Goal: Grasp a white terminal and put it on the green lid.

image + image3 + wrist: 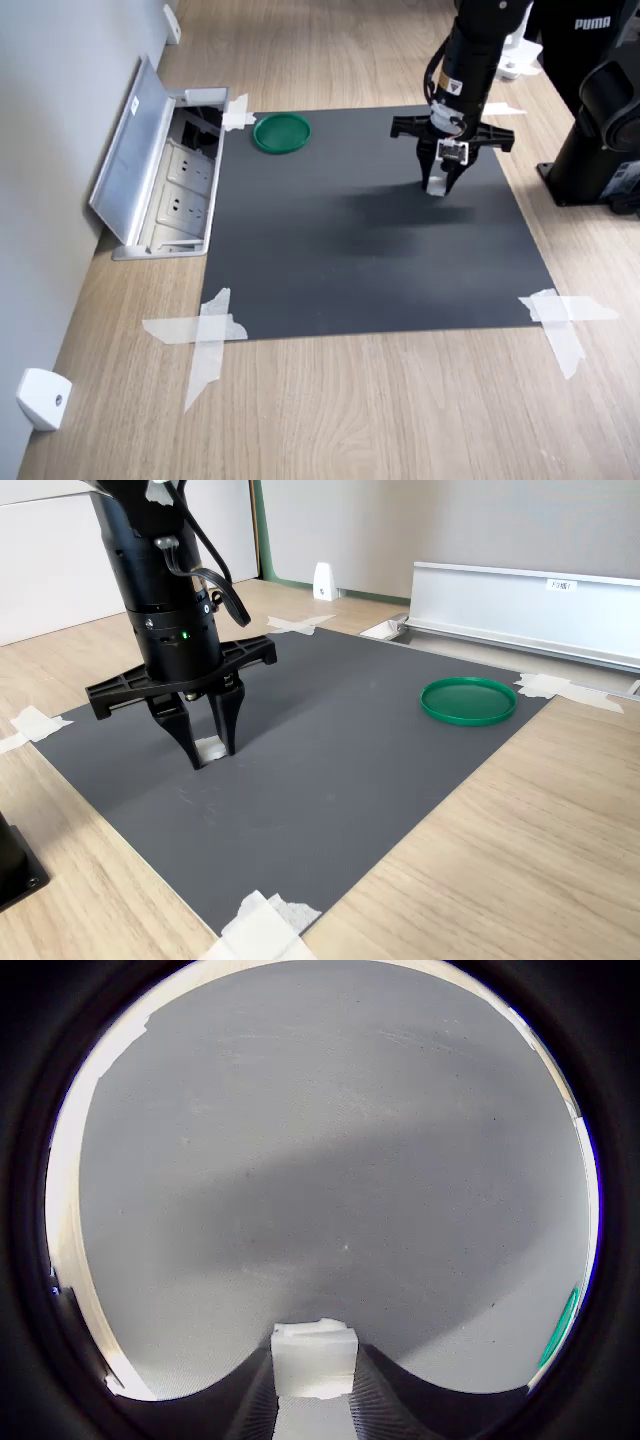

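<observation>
1 gripper (210, 750) pinches the white terminal (314, 1358) over the dark mat (370, 240); the green lid (281, 132) sits well apart.

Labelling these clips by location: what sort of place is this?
Probably an office or lab desk set up for robot trials: a wood-grain desktop with an open flip-up socket box, and a dark mat taped down at its corners.

A light wood-grain table (330, 410) carries a dark grey mat (350, 250), its corners fixed with white tape (205, 335). On the first exterior view's left, a pale grey wall (50, 150) runs beside an open metal socket box (165, 190) sunk into the table, its lid (520, 595) tilted up. A small white wedge (42, 398) sits near the wall. Lighting is soft and even.
</observation>
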